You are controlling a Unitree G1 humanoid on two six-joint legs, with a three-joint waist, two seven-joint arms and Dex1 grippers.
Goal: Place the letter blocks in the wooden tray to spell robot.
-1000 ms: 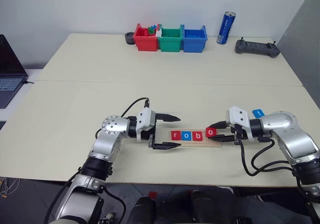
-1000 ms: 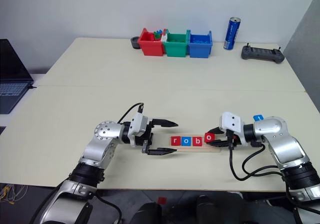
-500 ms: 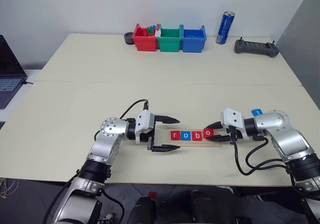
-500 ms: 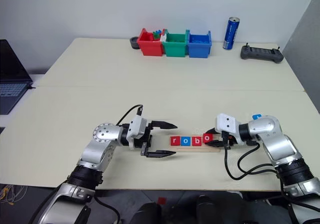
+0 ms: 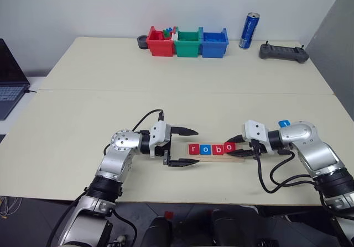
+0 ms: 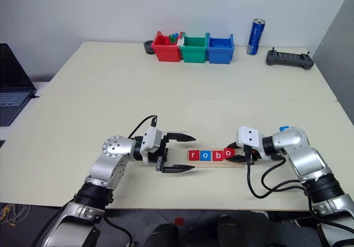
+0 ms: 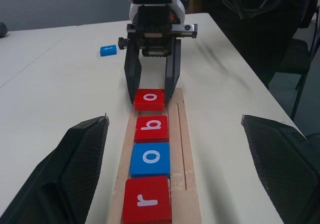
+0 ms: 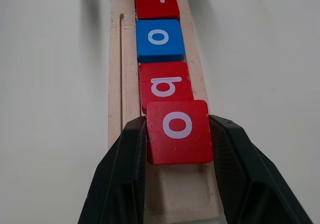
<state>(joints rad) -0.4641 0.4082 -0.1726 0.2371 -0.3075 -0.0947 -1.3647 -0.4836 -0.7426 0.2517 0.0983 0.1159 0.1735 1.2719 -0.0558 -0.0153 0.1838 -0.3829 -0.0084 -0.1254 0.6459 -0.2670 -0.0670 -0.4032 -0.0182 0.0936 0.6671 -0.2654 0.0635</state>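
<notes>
**Fourth tile held over the wooden tray**

A red "o" tile [image 8: 177, 132] is gripped between the right hand's [image 5: 239, 148] fingers, apparently just above the wooden tray [image 7: 182, 149]. Beside it in the tray, "r", "o", "b" are seated. The left hand [image 5: 188, 146] is held open near the tray's other end. A blue tile [image 7: 107, 50] lies on the worktop [image 5: 166, 98], beyond the tray.

Five letter blocks [image 7: 149, 156]; one wooden tray [image 7: 184, 149]; three bins [image 5: 188, 43].

The letter blocks are showing white lowercase letters: a red r [image 7: 146, 199], a blue o [image 7: 150, 159], a red b [image 7: 151, 128] and a red o [image 7: 149, 99]. The wooden tray [image 7: 185, 154] is showing pale wood on a cream surface [image 5: 166, 87].
</notes>
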